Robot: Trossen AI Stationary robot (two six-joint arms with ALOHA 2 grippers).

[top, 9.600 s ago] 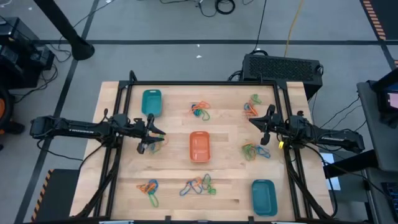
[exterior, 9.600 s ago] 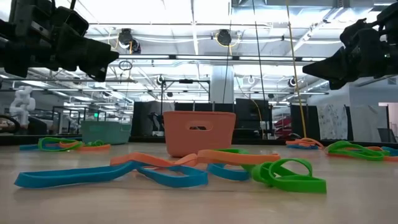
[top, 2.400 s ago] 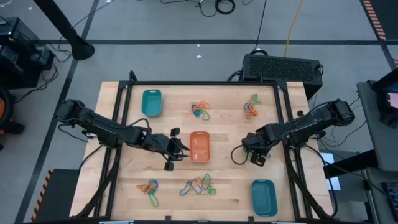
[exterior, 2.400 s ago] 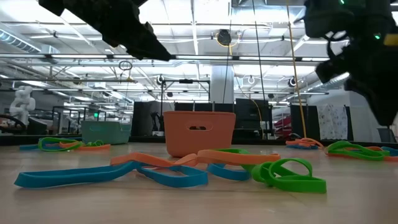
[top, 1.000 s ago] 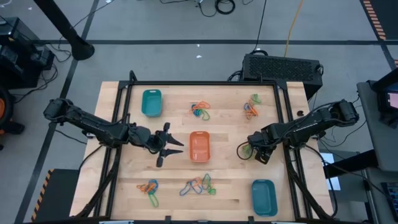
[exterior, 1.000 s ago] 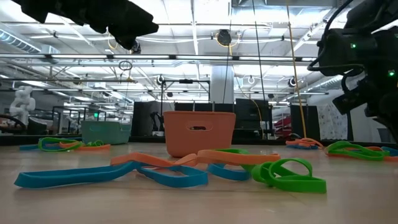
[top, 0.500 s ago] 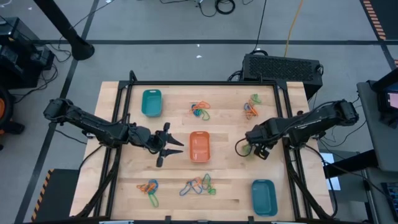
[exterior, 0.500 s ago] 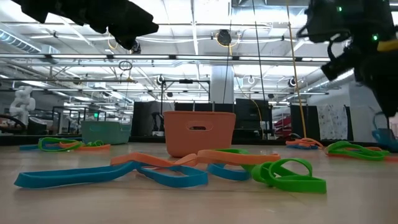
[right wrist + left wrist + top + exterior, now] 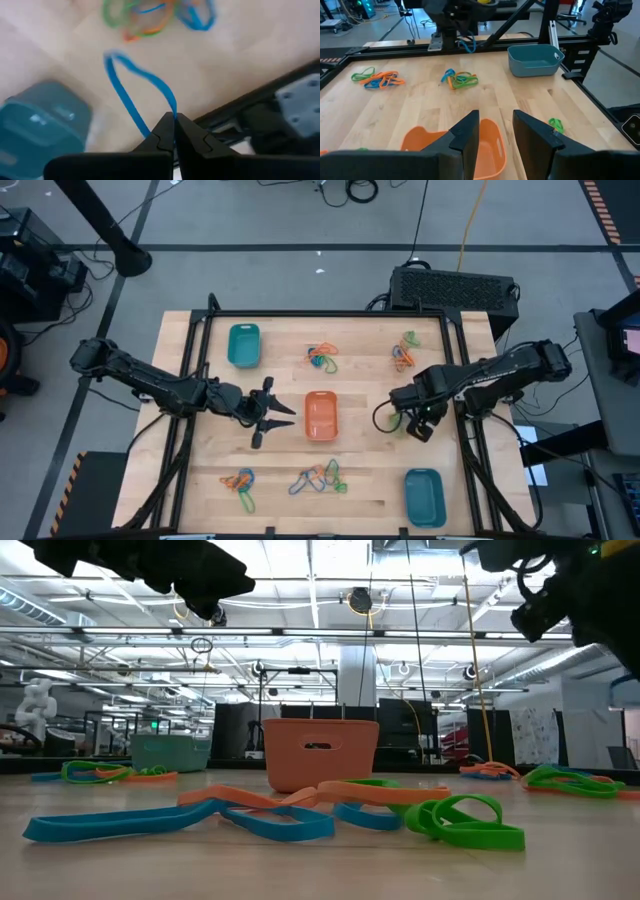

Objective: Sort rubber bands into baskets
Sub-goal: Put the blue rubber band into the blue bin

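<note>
We see a blue rubber band pinched between the closed fingertips of our right gripper, its loop hanging free above the wooden table; in the high view that gripper sits on the table's right side, between the orange basket at the centre and the right edge. Past the held band, our right wrist view shows a mixed pile of bands on the wood and a teal basket off to one side. That teal basket stands at the near right corner in the high view, while the other teal basket stands at the far left. More clusters of rubber bands lie along the far edge and, and along the near edge and. Our left gripper hovers just left of the orange basket with its jaws parted and nothing between them; its wrist view looks over the orange basket's rim.
</note>
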